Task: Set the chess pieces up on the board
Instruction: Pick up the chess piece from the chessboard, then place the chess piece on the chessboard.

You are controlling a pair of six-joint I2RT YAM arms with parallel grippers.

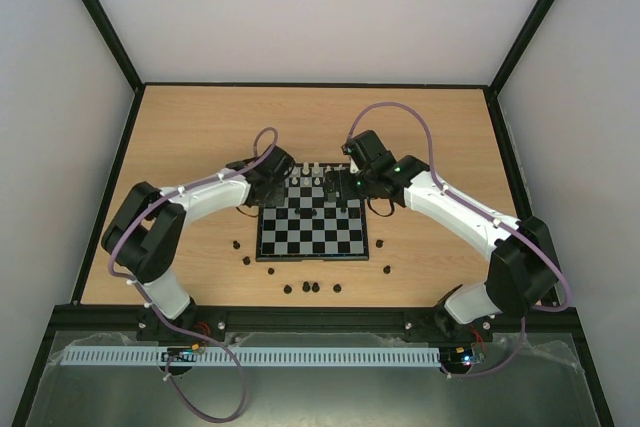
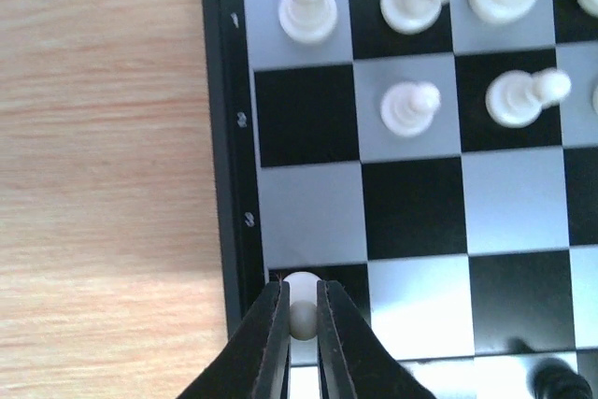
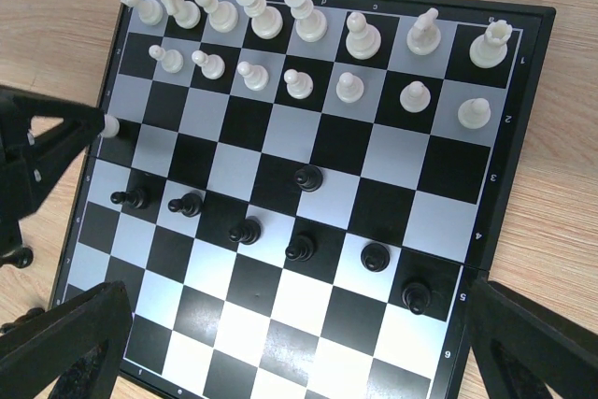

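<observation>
Wooden table (image 1: pixel 180 147) lies open around the board (image 1: pixel 312 258) — my left gripper (image 2: pixel 301 334) is clamped on a white pawn (image 2: pixel 301 301) at the board's left edge; right gripper (image 3: pixel 299 310) is spread wide above the board.

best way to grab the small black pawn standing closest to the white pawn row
Pinch the small black pawn just under its round head, coming straight down from above: it stands upright with no piece touching it.

I count sixteen small cream-white chess pieces (image 3: pixel 360 39). Seven small black chess pieces (image 3: pixel 306 178) on one glossy black-and-grey checked board (image 3: pixel 280 320). About eight more black ones on one light wooden tabletop (image 1: pixel 180 147).
</observation>
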